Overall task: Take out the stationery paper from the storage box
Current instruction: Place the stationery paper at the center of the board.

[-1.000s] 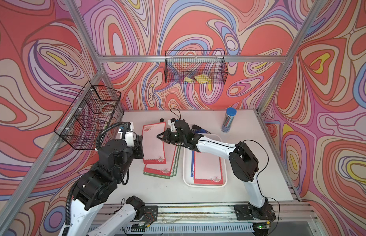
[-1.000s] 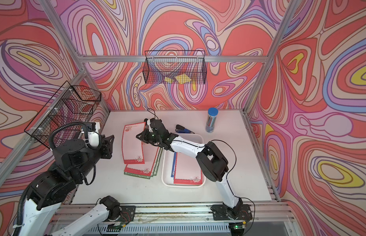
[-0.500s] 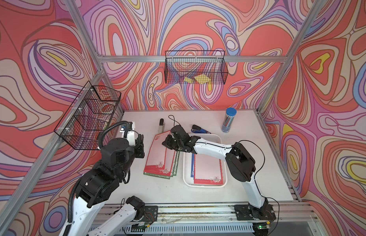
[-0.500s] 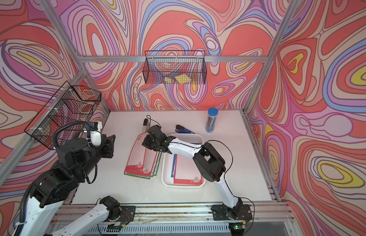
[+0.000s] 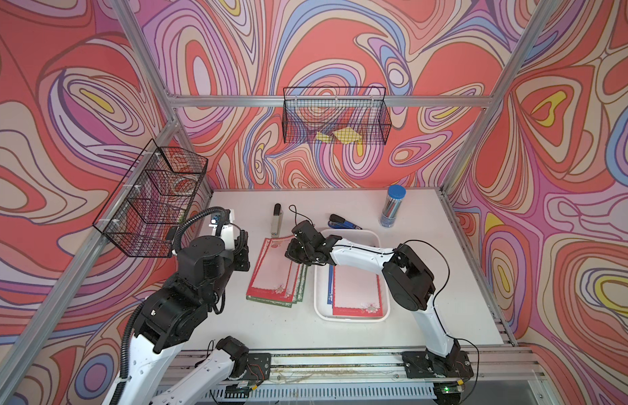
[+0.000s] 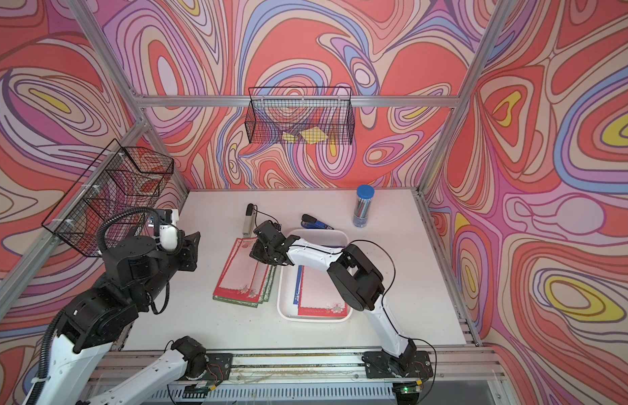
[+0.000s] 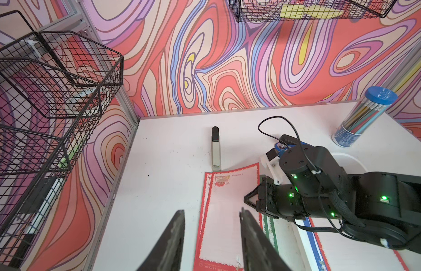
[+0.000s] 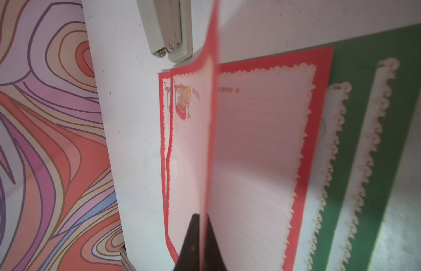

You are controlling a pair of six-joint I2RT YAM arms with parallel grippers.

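On my screen I see the stationery paper (image 5: 356, 291) in 2 places. One part lies inside the storage box (image 5: 351, 318), which stands on the white table (image 5: 428, 280) under the right arm. There a red-bordered sheet is on top, and a blue border shows at its side toward the pile. The other part is a pile (image 5: 274, 277) on the table just beside the box, on its left: red-bordered sheets fanned over green-bordered ones (image 8: 362, 82).

The right gripper (image 8: 201, 225) is at the far right part of this pile. Its jaws are pressed together on the edge of the top red sheet (image 8: 188, 152). In the right wrist view this sheet bends up from the pile where it is pinched, while its other side lies on the sheets below.

The left gripper (image 7: 212, 211) hangs above the table at the left side of the pile. Its jaws are spread and hold nothing.

Behind the pile lies a beige stapler (image 5: 277, 222), with its end very near the far corner of the top sheet. A blue stapler (image 5: 342, 222) lies just behind the box. A clear tube with a blue cap (image 5: 392, 207) stands further to the right. 2 yellow notes (image 5: 340, 135) are in the wire basket (image 5: 335, 115) on the back wall.
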